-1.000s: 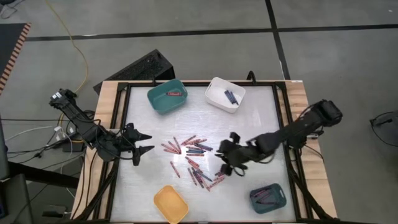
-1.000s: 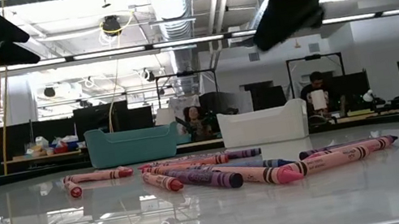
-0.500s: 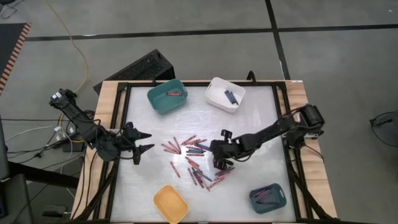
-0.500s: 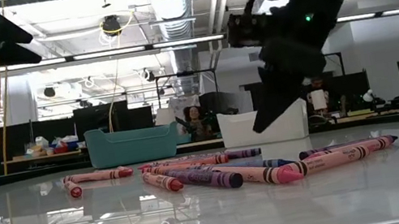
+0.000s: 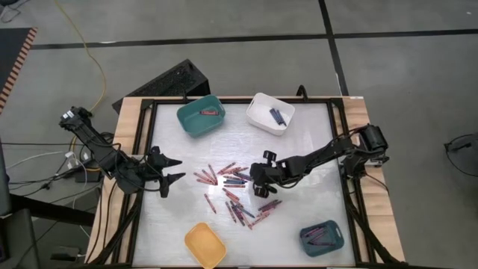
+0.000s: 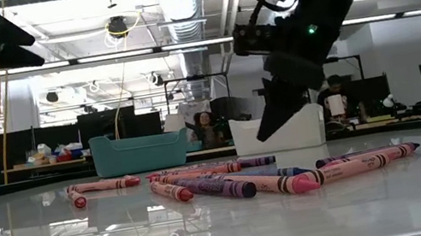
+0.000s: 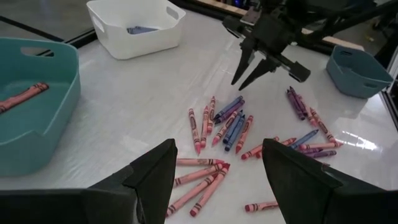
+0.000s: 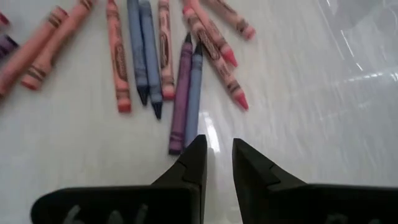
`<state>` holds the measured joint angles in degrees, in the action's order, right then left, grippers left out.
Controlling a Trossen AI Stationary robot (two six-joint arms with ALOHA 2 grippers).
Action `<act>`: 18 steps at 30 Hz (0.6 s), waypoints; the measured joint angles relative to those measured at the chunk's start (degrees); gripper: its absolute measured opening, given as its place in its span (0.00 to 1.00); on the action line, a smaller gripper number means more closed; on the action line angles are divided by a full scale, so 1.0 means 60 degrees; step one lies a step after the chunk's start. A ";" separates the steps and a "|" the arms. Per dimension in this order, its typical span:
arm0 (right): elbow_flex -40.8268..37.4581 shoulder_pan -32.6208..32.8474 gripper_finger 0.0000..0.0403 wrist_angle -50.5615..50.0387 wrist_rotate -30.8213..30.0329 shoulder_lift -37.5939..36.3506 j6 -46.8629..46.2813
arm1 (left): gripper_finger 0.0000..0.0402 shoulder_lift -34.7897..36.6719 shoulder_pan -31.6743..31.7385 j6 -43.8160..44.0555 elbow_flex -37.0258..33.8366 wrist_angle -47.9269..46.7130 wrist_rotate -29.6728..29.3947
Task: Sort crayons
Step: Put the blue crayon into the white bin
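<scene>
R gripper [image 5: 259, 181] sits over the right part of the crayons [image 5: 233, 193] scattered mid-table, tips pointed down and clear of the surface per low view — fingers [image 8: 194, 163] apart w/ a narrow gap, nothing between them. Wrist view puts a purple + blue crayon pair right ahead of the tips, not touching. L gripper [image 5: 173, 170] parked at the table's left side, fingers spread, empty, well apart from the pile. Crayons mostly loose on the table [image 5: 299, 149] centre: reds, pinks, blues, purples, lying flat, some overlapping. Some already in bins — one red in the teal bin [image 5: 200, 115] far left, a few dark blue ones in the white bin [image 5: 270, 113] far centre, several in the small teal bin [image 5: 322, 236] near right. Yellow bin [image 5: 205, 244] near centre, looks empty.
</scene>
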<state>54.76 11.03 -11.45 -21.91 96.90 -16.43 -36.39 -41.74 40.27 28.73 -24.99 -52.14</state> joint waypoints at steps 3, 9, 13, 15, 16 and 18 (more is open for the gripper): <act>0.0000 0.0011 0.18 0.0313 0.0071 -0.0004 0.0082 | 0.57 0.0001 0.0000 0.0000 0.0000 0.0000 0.0000; 0.0000 0.0011 0.18 0.0386 0.0073 -0.0004 0.0296 | 0.57 0.0001 -0.0002 0.0000 0.0000 -0.0004 0.0004; 0.0000 0.0004 0.18 0.0559 0.0067 -0.0004 0.0335 | 0.57 0.0001 -0.0003 0.0000 0.0003 0.0000 0.0004; 0.0000 -0.0002 0.18 0.0565 0.0054 -0.0004 0.0383 | 0.57 0.0001 -0.0002 0.0000 0.0000 -0.0004 0.0004; 0.0000 -0.0014 0.18 0.0588 0.0054 -0.0004 0.0466 | 0.57 0.0000 -0.0004 0.0000 0.0000 -0.0004 0.0004; 0.0000 -0.0044 0.18 0.0640 0.0051 -0.0004 0.0492 | 0.57 0.0001 -0.0001 0.0000 0.0001 -0.0003 0.0007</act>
<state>54.76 10.76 -7.61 -21.61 96.88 -13.47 -36.38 -41.74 40.27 28.74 -25.01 -52.10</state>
